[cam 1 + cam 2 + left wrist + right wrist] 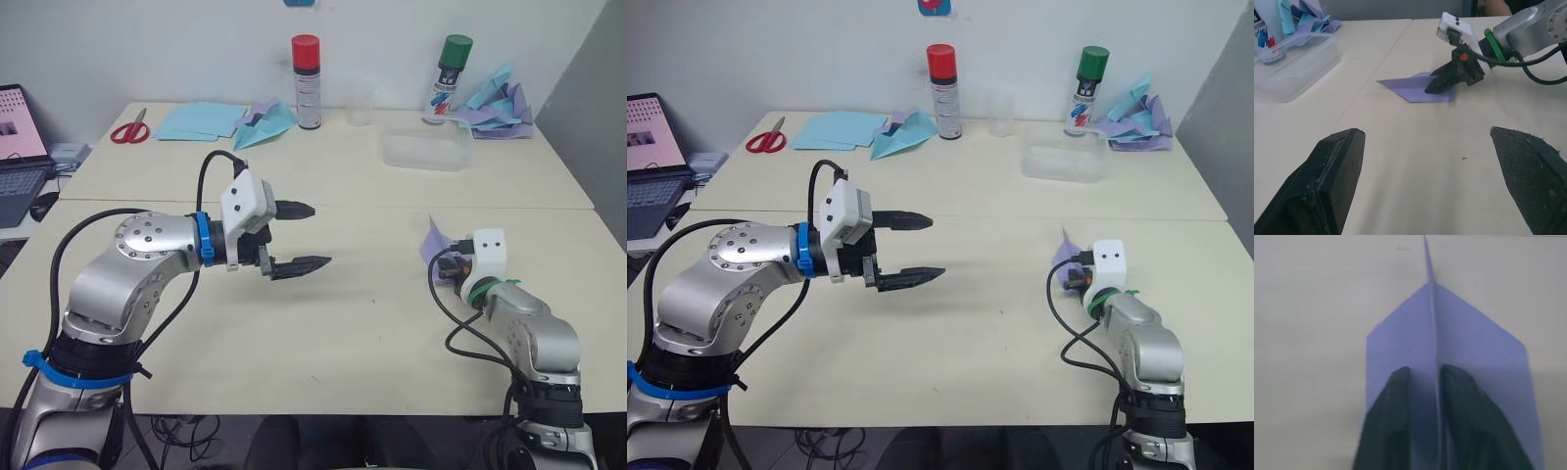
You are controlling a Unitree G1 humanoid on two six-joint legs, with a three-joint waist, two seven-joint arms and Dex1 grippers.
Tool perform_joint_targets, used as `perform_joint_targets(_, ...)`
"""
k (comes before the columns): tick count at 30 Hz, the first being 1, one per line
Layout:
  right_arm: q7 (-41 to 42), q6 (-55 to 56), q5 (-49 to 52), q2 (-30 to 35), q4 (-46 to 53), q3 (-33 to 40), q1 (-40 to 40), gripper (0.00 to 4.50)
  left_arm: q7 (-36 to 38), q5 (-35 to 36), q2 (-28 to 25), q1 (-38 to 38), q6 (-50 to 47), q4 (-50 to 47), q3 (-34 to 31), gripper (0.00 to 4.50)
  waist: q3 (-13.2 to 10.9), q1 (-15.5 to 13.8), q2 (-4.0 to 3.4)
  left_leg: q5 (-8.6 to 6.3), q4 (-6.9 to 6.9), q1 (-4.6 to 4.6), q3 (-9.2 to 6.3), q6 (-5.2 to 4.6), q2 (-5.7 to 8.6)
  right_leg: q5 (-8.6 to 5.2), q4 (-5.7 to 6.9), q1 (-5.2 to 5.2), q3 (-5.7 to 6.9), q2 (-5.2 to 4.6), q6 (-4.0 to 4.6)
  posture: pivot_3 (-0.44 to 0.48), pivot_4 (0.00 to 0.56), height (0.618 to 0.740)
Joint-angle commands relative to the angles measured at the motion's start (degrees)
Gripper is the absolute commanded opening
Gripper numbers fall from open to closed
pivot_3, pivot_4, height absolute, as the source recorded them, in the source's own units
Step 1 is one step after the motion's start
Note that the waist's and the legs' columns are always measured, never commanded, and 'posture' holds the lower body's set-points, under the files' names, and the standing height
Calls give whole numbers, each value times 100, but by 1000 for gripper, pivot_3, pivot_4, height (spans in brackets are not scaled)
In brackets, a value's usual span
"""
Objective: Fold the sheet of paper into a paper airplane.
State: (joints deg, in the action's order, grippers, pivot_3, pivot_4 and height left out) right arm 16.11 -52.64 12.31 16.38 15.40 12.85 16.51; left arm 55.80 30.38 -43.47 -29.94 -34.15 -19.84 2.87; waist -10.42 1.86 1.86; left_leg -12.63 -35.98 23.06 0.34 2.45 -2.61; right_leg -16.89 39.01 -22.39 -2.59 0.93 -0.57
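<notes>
1. The right gripper (1436,88) sits low over the near table (323,343) on the robot's right, its two fingers (1396,421) opening slightly around the raised centre ridge of the plane (1418,88), one finger on each side of the fold.
2. The plane is lavender paper, already folded to a point; its wings lie flat on the table and the nose points away from the gripper.
3. From the head, just a lavender corner (434,238) sticks up behind the right wrist.
4. The left gripper (299,238) hangs above the middle of the near table, held sideways with its fingers pointing toward the robot's right.
5. Its jaws are wide apart and hold nothing.
6. The left gripper is well apart from the plane.
7. A seam separates the near table from a far table (333,166).
8. On the far table, towards the right, stands a clear tub (424,150).
9. Behind the tub is a green-capped can (450,78), next to a heap of blue and lavender folded papers (500,108).
10. Near the far table's middle stand a red-capped can (308,81) and a clear cup (361,102).
11. Left of the red-capped can lie a teal plane (266,124), light blue sheets (201,120) and red scissors (130,128).
12. A laptop (20,147) sits past the table's left edge.
</notes>
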Motion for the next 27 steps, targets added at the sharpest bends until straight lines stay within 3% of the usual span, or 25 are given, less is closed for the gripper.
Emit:
perform_joint_targets(1,343,-133,462,411,628,382,186,2711,21,23,37,154,243,-4,-256,4500,0,-1,0,0,0,0,-1,0,0,0,0,1,1,0,0,0,150,740)
perform_joint_targets(3,789,-247,762,910,757,503,273,3422,49,-71,-64,404,377,116,-353,4500,-1,2,-1,0,-1,-1,-1,0,-1,0,0,1,1,0,0,0,150,740)
perform_joint_targets(6,2102,126,1156,2110,682,499,218,4468,129,-296,-314,840,685,392,-594,4500,-9,5,-14,0,0,-5,4,-1,-1,0,0,1,-2,0,0,0,150,740)
perform_joint_targets(9,3701,1478,981,3433,233,472,-310,4468,63,-340,-531,1127,820,667,-1087,4500,-10,-5,-13,-1,3,-2,7,-2,-2,-3,-6,3,13,0,4,0,150,740)
perform_joint_targets(13,4542,2557,748,4292,-579,653,-845,4468,-221,-526,-694,1543,912,783,-1670,4500,-12,-18,-9,-2,2,-4,11,-3,-7,-7,-10,8,25,-3,11,0,150,740)
perform_joint_targets(16,4981,2625,969,4585,-818,956,-1109,4468,-386,-517,-746,2045,823,521,-2101,4500,-13,2,-12,-2,1,-8,18,-3,-11,-7,-4,8,10,-13,11,0,150,740)
perform_joint_targets(19,5004,2320,1352,4473,-659,1269,-1223,4468,-528,-409,-721,2319,676,335,-2344,4500,-13,9,-12,-1,-1,-10,13,-3,-13,-3,-2,8,1,-18,5,0,150,740)
perform_joint_targets(27,4693,2191,1473,4296,-570,1166,-1125,4468,-561,-350,-809,2266,450,229,-2295,4500,-13,-7,-12,-1,-6,-12,12,-2,-7,3,0,14,8,-20,-4,0,150,740)
